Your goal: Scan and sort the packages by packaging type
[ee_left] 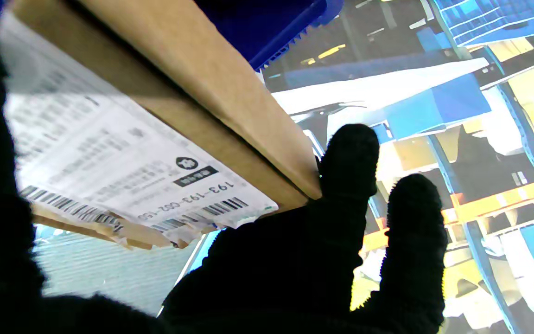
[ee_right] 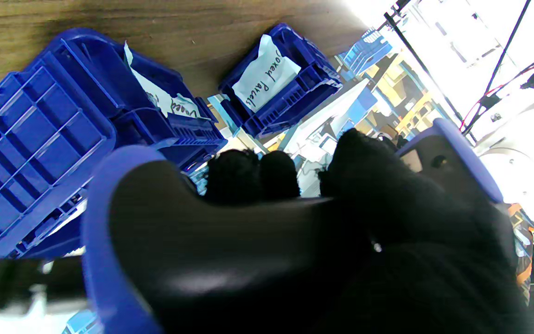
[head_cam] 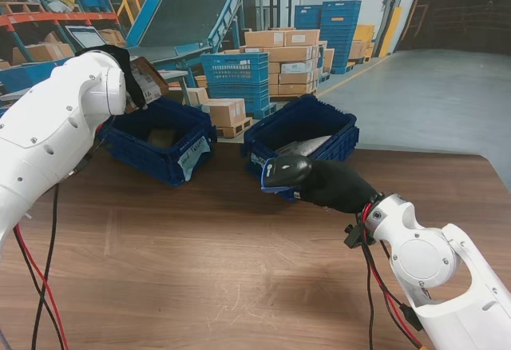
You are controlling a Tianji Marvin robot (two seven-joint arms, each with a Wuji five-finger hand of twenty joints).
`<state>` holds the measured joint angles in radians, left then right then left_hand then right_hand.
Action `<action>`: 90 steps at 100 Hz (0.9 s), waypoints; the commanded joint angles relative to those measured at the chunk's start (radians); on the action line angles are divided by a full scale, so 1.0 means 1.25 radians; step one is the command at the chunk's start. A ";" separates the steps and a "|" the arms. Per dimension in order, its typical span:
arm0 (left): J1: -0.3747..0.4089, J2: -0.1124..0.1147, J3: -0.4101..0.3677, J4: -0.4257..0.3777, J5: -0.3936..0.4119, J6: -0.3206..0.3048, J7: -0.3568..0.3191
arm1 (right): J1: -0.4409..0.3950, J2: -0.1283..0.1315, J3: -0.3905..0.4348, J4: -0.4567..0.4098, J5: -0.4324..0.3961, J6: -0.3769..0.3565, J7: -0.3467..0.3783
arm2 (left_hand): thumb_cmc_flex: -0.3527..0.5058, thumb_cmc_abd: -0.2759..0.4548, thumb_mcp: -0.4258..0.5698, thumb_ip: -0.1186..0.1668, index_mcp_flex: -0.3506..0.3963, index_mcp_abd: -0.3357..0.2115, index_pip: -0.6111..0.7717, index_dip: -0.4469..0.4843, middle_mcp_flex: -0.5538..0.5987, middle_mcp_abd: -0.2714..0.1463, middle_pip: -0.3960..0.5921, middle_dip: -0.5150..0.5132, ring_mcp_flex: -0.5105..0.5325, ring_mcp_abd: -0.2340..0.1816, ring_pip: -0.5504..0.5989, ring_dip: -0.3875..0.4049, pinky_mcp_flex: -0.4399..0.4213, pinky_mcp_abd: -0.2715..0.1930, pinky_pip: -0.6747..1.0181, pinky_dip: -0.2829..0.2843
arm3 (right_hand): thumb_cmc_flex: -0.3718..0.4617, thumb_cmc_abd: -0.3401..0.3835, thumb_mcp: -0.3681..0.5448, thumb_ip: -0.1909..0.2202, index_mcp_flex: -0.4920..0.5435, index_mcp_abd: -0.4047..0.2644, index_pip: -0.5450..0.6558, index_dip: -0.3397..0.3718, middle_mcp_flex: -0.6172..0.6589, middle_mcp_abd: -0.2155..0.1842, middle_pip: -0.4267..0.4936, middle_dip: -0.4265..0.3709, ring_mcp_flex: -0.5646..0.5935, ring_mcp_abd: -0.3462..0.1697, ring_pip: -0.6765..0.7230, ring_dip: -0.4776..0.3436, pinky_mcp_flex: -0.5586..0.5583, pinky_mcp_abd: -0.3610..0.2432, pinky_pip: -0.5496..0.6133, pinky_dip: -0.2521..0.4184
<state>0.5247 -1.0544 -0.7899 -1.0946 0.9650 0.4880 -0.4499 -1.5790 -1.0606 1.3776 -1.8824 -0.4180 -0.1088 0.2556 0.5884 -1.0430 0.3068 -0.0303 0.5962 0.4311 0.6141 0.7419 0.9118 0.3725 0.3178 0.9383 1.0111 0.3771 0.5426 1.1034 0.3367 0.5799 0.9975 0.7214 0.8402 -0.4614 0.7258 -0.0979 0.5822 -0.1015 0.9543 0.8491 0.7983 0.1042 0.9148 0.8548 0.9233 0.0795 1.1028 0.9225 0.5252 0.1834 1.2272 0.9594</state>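
Sorting step, by my read: your left hand [ee_left: 295, 260] grips a cardboard box [ee_left: 202, 88] above the left blue bin [head_cam: 160, 146], which is tagged "Boxed Parcels". Your right hand [head_cam: 339, 184] is clenched on the scanner [head_cam: 285, 171] near the right bin [head_cam: 307, 130]. Next: lower, release inside.

Table [head_cam: 200, 262]: brown wood grain, smooth, matt. Bins [head_cam: 172, 138]: blue ribbed plastic, paper labels. Box [ee_left: 211, 88]: matt brown cardboard; label [ee_left: 123, 171] white paper, torn edge. Scanner [ee_right: 211, 232]: glossy black plastic, blue trim. Hands [head_cam: 339, 186]: black knit cloth. Arms [head_cam: 56, 130]: smooth white plastic.
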 commanded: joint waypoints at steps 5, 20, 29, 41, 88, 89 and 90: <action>-0.018 -0.001 0.016 0.003 -0.010 0.005 -0.015 | 0.001 -0.004 -0.003 -0.002 0.001 0.000 0.012 | 0.343 0.137 0.536 0.055 0.118 -0.289 0.315 0.035 0.061 -0.154 0.178 0.084 -0.013 -0.017 0.030 0.016 -0.024 0.026 0.014 0.013 | 0.087 0.067 0.066 -0.008 0.048 -0.051 0.023 0.013 0.014 0.025 -0.009 0.006 -0.001 0.006 0.001 0.001 0.000 -0.004 0.003 0.005; -0.041 -0.003 0.052 0.027 0.000 -0.010 -0.009 | 0.004 -0.004 -0.005 0.002 0.003 -0.001 0.013 | 0.338 0.140 0.523 0.038 0.125 -0.295 0.304 0.021 0.052 -0.154 0.179 0.092 -0.027 -0.021 0.033 0.016 -0.034 0.027 0.006 0.013 | 0.087 0.067 0.066 -0.008 0.048 -0.051 0.023 0.013 0.013 0.026 -0.009 0.006 -0.001 0.006 0.001 0.001 0.000 -0.004 0.003 0.004; -0.058 -0.004 0.078 0.043 0.000 -0.016 -0.010 | 0.004 -0.004 -0.005 0.003 0.004 0.000 0.014 | 0.324 0.163 0.500 0.035 0.130 -0.297 0.281 -0.013 0.040 -0.148 0.163 0.097 -0.052 -0.023 0.046 -0.002 -0.044 0.027 -0.003 0.016 | 0.087 0.067 0.065 -0.008 0.048 -0.051 0.023 0.013 0.013 0.026 -0.009 0.006 0.000 0.006 0.001 0.001 0.000 -0.004 0.003 0.004; -0.078 -0.005 0.113 0.056 -0.007 -0.014 -0.023 | 0.002 -0.004 -0.002 0.003 0.005 0.001 0.016 | 0.275 0.214 0.433 0.045 0.105 -0.265 0.231 -0.086 0.010 -0.130 0.123 0.097 -0.109 -0.028 0.068 -0.113 -0.065 0.027 -0.024 0.018 | 0.087 0.066 0.065 -0.008 0.048 -0.051 0.023 0.013 0.013 0.025 -0.009 0.005 0.000 0.007 0.001 0.001 0.000 -0.003 0.004 0.005; -0.124 0.000 0.174 0.062 -0.005 -0.013 -0.082 | -0.003 -0.003 0.003 0.005 0.011 -0.003 0.017 | 0.158 0.468 0.229 0.182 0.054 -0.171 -0.201 -0.215 -0.226 -0.067 0.089 -0.257 -0.280 0.029 -0.116 -0.267 -0.159 0.012 -0.137 -0.015 | 0.086 0.067 0.065 -0.008 0.048 -0.051 0.023 0.013 0.013 0.025 -0.009 0.005 0.000 0.006 0.001 0.001 0.000 -0.003 0.004 0.005; -0.126 -0.001 0.176 0.063 -0.006 -0.014 -0.082 | -0.003 -0.004 0.003 0.005 0.011 -0.003 0.017 | 0.158 0.468 0.228 0.181 0.054 -0.172 -0.202 -0.215 -0.227 -0.067 0.087 -0.259 -0.283 0.031 -0.119 -0.270 -0.160 0.011 -0.139 -0.015 | 0.087 0.066 0.066 -0.008 0.049 -0.051 0.023 0.013 0.013 0.025 -0.009 0.005 0.000 0.007 0.001 0.001 0.000 -0.003 0.004 0.005; -0.127 -0.001 0.178 0.065 -0.007 -0.014 -0.081 | -0.004 -0.004 0.004 0.005 0.011 -0.002 0.017 | 0.157 0.470 0.225 0.179 0.054 -0.174 -0.204 -0.215 -0.228 -0.067 0.081 -0.264 -0.283 0.032 -0.125 -0.277 -0.160 0.011 -0.142 -0.017 | 0.087 0.067 0.066 -0.008 0.048 -0.052 0.023 0.013 0.013 0.025 -0.009 0.005 -0.001 0.007 0.001 0.001 0.000 -0.003 0.004 0.005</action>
<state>0.3835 -1.0492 -0.5742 -1.0158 0.9605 0.4795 -0.5415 -1.5750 -1.0603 1.3796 -1.8687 -0.4042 -0.1098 0.2655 0.7544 -0.4996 0.5580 0.1622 0.6426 0.2311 0.3484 0.4815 0.6644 0.2861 0.4464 0.6349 0.6854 0.3679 0.4304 0.7898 0.1620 0.5778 0.8530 0.7137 0.8402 -0.4614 0.7259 -0.0979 0.5823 -0.1015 0.9542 0.8491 0.7983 0.1042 0.9148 0.8548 0.9233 0.0796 1.1028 0.9226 0.5249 0.1834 1.2272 0.9594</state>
